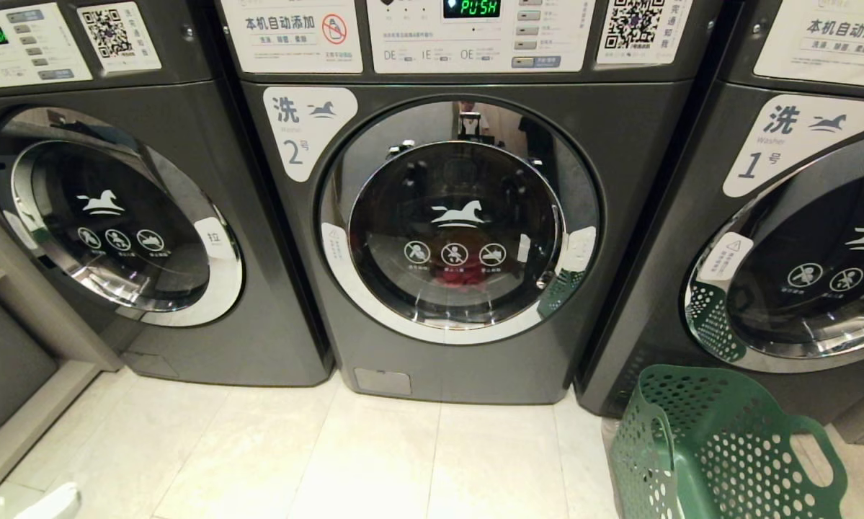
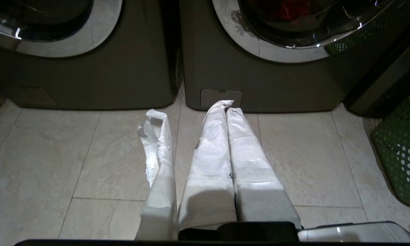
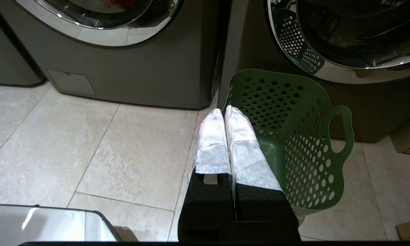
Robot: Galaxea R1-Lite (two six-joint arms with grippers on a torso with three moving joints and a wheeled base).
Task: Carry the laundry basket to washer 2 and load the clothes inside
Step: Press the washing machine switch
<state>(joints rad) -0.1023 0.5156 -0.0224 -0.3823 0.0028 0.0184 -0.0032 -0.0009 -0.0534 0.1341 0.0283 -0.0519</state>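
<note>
Laundry basket (image 3: 293,136) empty, light, stiff plastic w/ cut-out handles, grab there; clothes (image 1: 462,276) soft, behind washer 2 (image 1: 460,223) door; left gripper (image 2: 227,106), right gripper (image 3: 224,111) both closed, holding nothing.

Door on washer 2 (image 1: 460,216) at 12 o'clock is closed, so no way into the drum. Open tile floor (image 1: 374,461) in front; laundry basket (image 1: 720,447) blocks 4 o'clock.
</note>
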